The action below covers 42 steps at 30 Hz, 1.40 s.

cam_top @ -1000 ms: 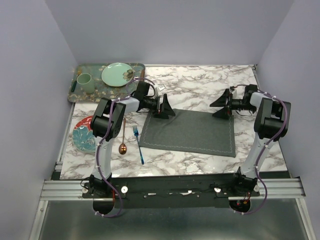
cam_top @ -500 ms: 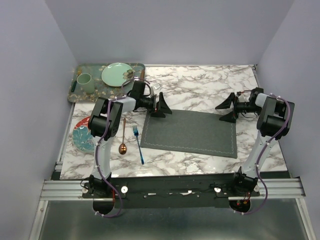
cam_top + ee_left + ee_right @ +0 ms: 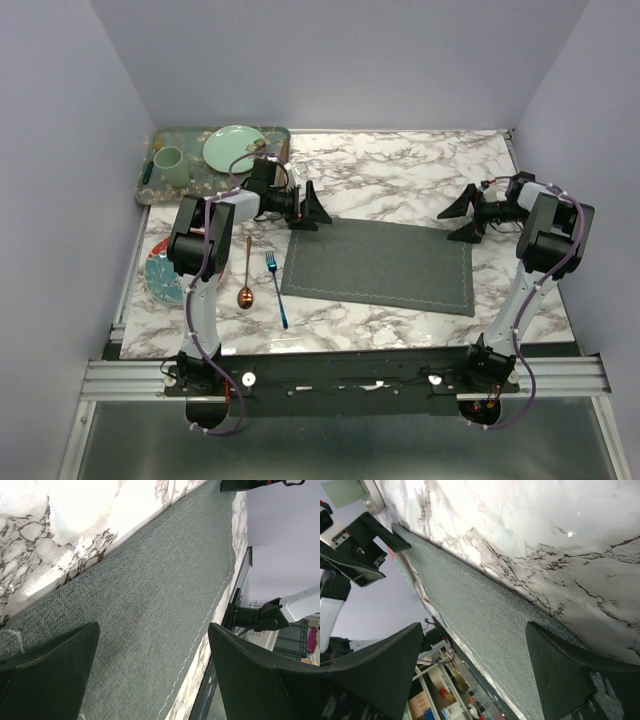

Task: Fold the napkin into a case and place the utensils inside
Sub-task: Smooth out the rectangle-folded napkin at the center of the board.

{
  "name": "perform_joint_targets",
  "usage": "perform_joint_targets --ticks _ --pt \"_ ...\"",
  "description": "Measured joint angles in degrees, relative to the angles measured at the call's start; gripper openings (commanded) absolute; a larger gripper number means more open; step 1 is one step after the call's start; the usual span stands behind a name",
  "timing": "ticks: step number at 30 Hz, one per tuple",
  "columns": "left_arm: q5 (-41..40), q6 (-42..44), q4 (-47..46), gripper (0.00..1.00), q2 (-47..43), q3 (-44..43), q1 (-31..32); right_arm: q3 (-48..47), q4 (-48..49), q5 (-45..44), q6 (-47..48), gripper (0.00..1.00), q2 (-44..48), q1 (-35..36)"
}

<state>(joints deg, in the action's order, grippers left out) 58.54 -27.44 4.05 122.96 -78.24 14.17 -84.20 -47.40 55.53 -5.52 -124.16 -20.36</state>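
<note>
Lying nearest on the marble counter (image 3: 400,170), the blue fork (image 3: 277,290) and the copper spoon (image 3: 246,272) sit side by side, just left of the napkin (image 3: 380,265). The napkin is spread flat and unfolded. At its far left corner the left pincer (image 3: 310,208) hangs low with its jaws spread wide and nothing between them. By the far right corner the right pincer (image 3: 460,220) gapes just as empty. Beyond, a patterned green tray (image 3: 200,188) carries a pale green plate (image 3: 235,148) and a cup (image 3: 168,165).

The spoon (image 3: 247,268) and fork (image 3: 277,290) lie left of the napkin (image 3: 385,265).
</note>
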Motion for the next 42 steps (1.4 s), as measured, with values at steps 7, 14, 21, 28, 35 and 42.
perform_joint_targets --ticks 7,14,21,28,35,42 --pt "-1.01 -2.34 -2.91 0.99 -2.32 0.59 1.55 0.13 -2.84 0.26 5.64 0.92 2.29 0.07" --pt "-1.38 -20.44 -23.04 0.99 0.24 1.62 7.8 2.25 -3.23 -0.85 7.89 0.89 7.58 0.15" --pt "-2.29 -34.38 -36.96 0.99 8.61 1.27 9.2 2.69 -2.01 -9.84 6.97 0.83 4.98 0.15" --pt "-2.71 -35.56 -37.59 0.99 8.79 1.25 5.86 1.62 -2.43 -15.02 4.76 0.81 4.92 0.96" --pt "-2.12 -31.04 -31.93 0.99 7.8 1.22 2.47 1.03 -2.71 -17.14 3.13 0.81 4.92 1.77" --pt "-1.14 -23.91 -24.37 0.99 6.29 0.2 0.15 0.83 -2.82 -17.57 2.56 0.8 4.92 1.92"
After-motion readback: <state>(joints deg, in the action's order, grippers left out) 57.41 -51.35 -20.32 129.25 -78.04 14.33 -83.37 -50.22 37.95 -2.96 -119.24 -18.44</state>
